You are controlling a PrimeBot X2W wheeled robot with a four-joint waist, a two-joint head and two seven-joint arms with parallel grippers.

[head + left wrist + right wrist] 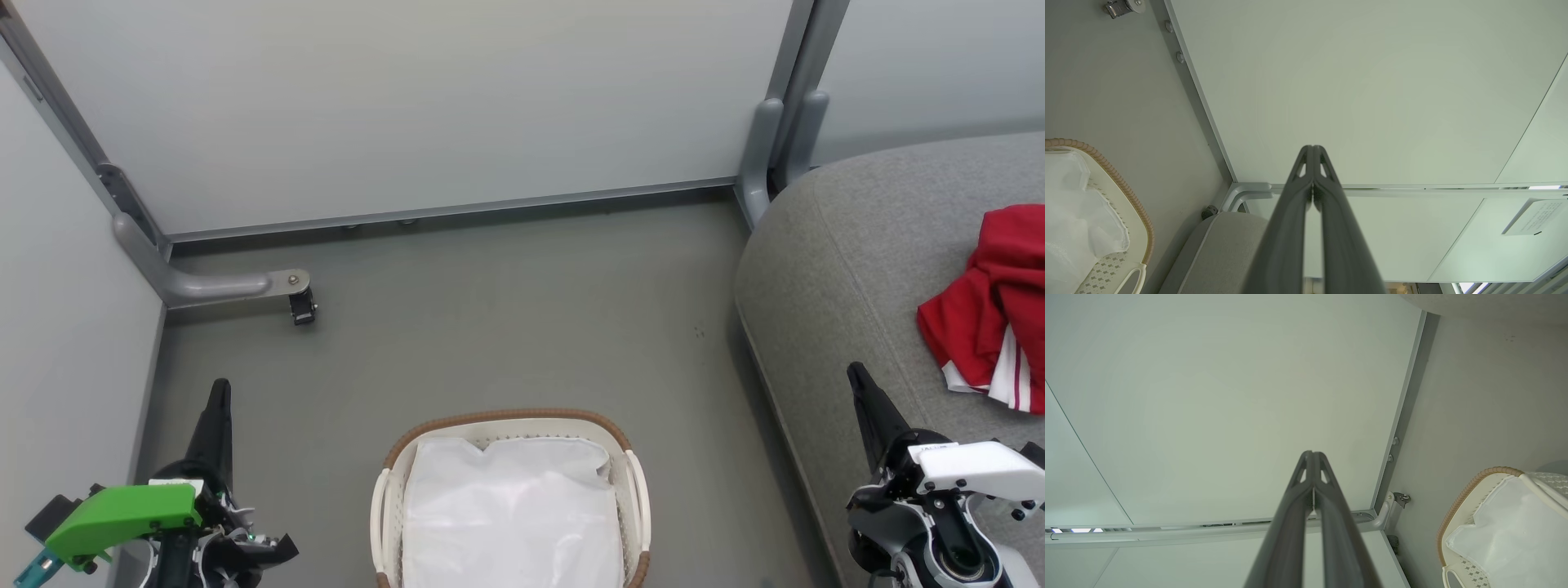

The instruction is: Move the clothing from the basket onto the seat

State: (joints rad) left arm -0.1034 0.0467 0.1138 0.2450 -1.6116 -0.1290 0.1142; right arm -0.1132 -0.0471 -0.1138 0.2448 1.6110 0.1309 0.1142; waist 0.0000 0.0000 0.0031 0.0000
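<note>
Left gripper (1313,150): sitting fully closed, tips touching, gripping nothing.
Right gripper (1312,455): sitting fully closed, tips touching, gripping nothing.
Clothing (992,310): lying on the seat (849,245).

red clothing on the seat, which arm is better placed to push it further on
Right, probably. The right gripper sits by the seat edge near the clothing; the left gripper is across the basket, by the wall.

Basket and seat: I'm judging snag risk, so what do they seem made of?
The basket looks like glossy white perforated plastic with a brown woven rim. The seat looks like matte grey fabric upholstery, going by its texture and seam.
</note>
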